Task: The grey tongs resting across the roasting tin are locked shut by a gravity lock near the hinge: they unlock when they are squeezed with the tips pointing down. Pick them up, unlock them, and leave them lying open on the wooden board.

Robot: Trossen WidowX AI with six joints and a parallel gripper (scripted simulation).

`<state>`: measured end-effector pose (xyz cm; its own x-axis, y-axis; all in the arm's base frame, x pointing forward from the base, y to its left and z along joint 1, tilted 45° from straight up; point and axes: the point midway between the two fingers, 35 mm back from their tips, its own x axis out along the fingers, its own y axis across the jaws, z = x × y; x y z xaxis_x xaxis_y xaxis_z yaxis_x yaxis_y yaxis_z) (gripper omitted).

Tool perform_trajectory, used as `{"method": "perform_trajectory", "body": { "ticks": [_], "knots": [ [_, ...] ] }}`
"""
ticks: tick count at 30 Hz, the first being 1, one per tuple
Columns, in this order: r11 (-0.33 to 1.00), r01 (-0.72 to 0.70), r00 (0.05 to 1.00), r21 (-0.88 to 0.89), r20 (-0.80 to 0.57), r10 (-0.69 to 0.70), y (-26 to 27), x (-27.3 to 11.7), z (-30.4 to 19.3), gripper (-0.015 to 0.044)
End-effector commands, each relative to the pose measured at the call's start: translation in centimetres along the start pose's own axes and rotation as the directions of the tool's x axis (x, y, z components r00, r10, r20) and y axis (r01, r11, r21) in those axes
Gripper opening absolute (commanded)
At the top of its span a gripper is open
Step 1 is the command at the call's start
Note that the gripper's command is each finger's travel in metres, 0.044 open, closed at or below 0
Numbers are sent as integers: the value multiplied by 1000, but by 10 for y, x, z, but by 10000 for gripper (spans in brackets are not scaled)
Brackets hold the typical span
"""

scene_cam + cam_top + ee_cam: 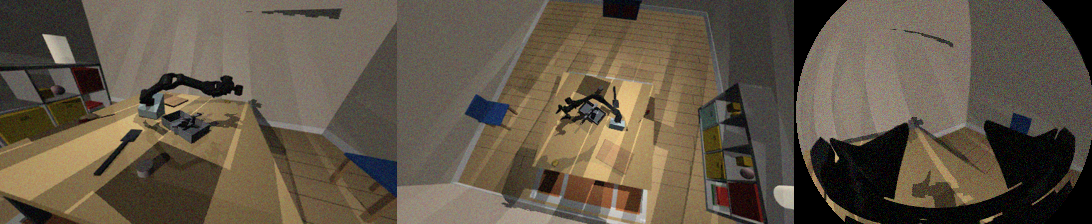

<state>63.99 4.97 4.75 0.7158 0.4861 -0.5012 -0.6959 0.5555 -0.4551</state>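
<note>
Tongs in the tin, gripper wide and holding nothing

Top view: we see the arm (602, 103) reaching from its grey base (617, 124) across the table (631, 170), passing over the roasting tin (591, 113). The grey tongs (588, 115) show as a dark shape lying in the tin, too small for us to read their tips. The gripper (561, 110) sits past the tin's far side from the base. The wooden board (614, 155) lies well apart from the tin, nearer the striped rug (590, 195). A dark spatula (614, 96) and a small grey cylinder (600, 88) lie beyond the arm.

Exterior view: our arm is stretched out level, high above the table, with the gripper (238, 90) held in the air beyond the roasting tin (185, 127) and touching nothing. The grey tongs (187, 123) rest inside the tin, below the arm. The wooden board (176, 101) lies behind the base. The spatula (118, 150) and cylinder (144, 168) sit in the foreground.

Wrist view: we look out between two dark fingers standing wide apart, with only the table edge, floor and wall between them
</note>
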Motion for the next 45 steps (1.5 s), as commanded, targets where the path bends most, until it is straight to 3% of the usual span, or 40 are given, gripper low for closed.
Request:
{"method": "perform_trajectory", "body": {
  "ticks": [1, 5, 13, 21, 27, 29, 45],
  "knots": [
    [1000, 3, 1000, -2, -9, -3, 1, -1, -1, 374],
    [999, 33, 991, -36, -130, -37, 9, -11, -12, 269],
    [979, 35, 832, -203, -537, -141, 52, -77, -57, 260],
    [921, -134, 505, -365, -825, -254, 105, -179, -97, 260],
    [843, -341, 204, -416, -908, -365, 146, -269, -116, 260],
    [824, -385, 145, -415, -909, -391, 153, -287, -118, 260],
    [817, -401, 124, -414, -908, -400, 155, -301, -118, 260]
  ]
}}
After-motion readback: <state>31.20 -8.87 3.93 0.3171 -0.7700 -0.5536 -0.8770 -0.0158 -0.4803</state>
